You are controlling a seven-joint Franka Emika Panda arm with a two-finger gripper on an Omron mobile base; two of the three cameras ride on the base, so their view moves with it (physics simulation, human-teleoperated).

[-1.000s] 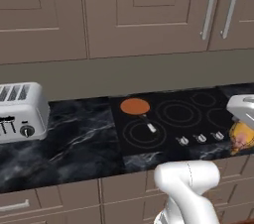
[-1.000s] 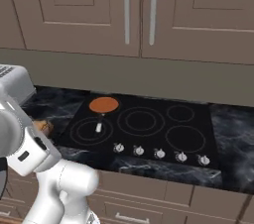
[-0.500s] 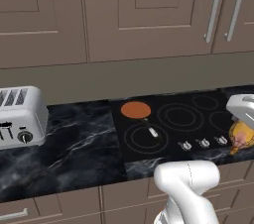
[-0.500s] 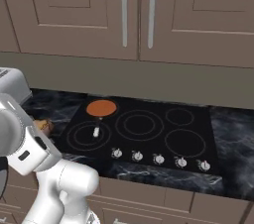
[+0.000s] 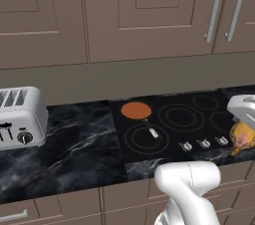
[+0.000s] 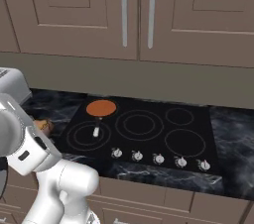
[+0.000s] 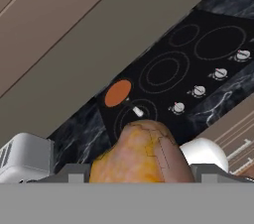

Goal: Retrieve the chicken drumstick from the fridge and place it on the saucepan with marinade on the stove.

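My gripper (image 7: 141,172) is shut on the chicken drumstick (image 7: 144,153), a golden-brown lumpy piece that sits between the finger tips. In the left base view the drumstick (image 5: 241,137) hangs under the white hand at the right edge, over the front right corner of the stove (image 5: 199,119). The right base view has the drumstick (image 6: 43,125) peeking out behind the arm at the left. The saucepan with marinade (image 5: 136,110) (image 6: 101,108) (image 7: 118,93) stands on the stove's back left burner, handle pointing to the front. The fridge is out of view.
A silver toaster (image 5: 20,117) (image 7: 25,158) stands on the black marble counter (image 5: 84,149) left of the stove. A row of small silver knobs (image 6: 158,158) lines the stove's front edge. Brown wall cabinets with bar handles (image 6: 124,12) hang above.
The whole picture has drifted slightly, so the base has moved a little. The drumstick stays in the gripper, at the same place in the views.
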